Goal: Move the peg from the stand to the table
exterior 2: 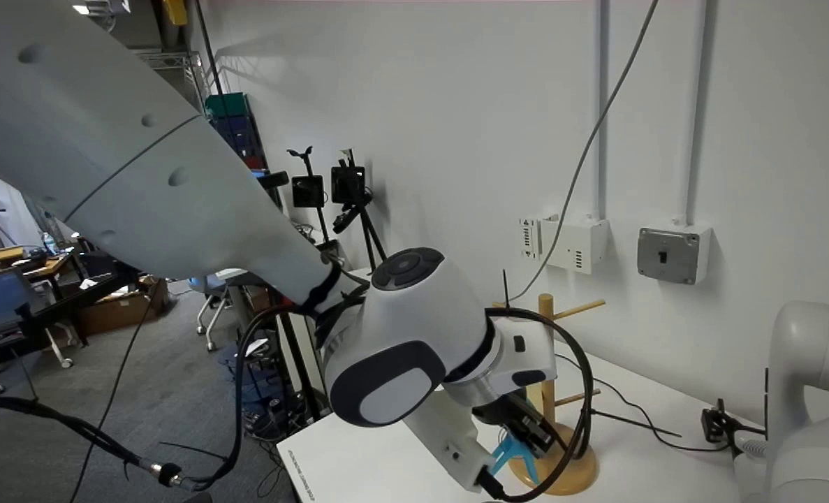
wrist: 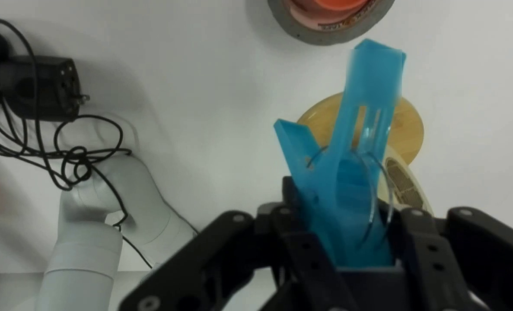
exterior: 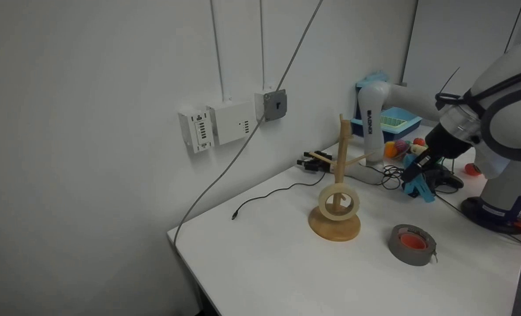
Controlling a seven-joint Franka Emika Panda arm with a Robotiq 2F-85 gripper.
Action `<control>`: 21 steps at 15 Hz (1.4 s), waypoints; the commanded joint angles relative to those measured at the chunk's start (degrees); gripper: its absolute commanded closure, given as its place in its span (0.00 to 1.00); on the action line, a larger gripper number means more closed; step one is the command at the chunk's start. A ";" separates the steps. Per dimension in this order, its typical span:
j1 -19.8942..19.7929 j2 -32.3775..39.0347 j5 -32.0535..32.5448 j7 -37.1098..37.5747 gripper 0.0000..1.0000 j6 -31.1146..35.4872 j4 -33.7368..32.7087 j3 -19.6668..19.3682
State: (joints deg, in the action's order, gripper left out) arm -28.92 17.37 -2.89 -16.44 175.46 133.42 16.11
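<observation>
The peg, a light-blue clothes peg with a wire spring [wrist: 371,82], is between the fingers of my gripper [wrist: 338,203]. The gripper is shut on it, and the peg's legs point away from the jaws. The peg [exterior: 423,188] and gripper [exterior: 411,179] show above the white table [exterior: 278,267] in an exterior view, to the right of the stand [exterior: 334,230]. In an exterior view the peg [exterior 2: 515,453] and gripper [exterior 2: 534,432] overlap the stand's round base [exterior 2: 575,469]. In the wrist view the base [wrist: 407,129] lies beyond the peg, partly hidden.
A cream tape roll [exterior: 351,210] is at the stand's lower rod. A grey tape roll [exterior: 411,254] lies nearby on the table. Another arm [exterior: 371,120], cables [wrist: 81,162], a black plug [wrist: 40,88], toy fruit [exterior: 390,150] and a blue basket [exterior: 400,125] are farther back.
</observation>
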 commanded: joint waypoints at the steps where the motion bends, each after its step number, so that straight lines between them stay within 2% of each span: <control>1: 0.59 -1.57 -0.16 0.93 0.93 -0.85 3.45 -0.20; 6: 4.25 0.70 1.19 3.60 0.93 0.91 4.31 -3.43; 7: 6.52 1.10 -0.47 2.77 0.93 0.72 4.10 -5.28; 12: 11.99 4.00 0.99 4.22 0.93 -0.02 3.28 -11.25; 21: 14.08 8.45 0.44 5.53 0.93 -1.21 -0.23 -11.52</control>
State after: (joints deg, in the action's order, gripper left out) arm -16.18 24.05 -2.90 -12.39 175.47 135.92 5.48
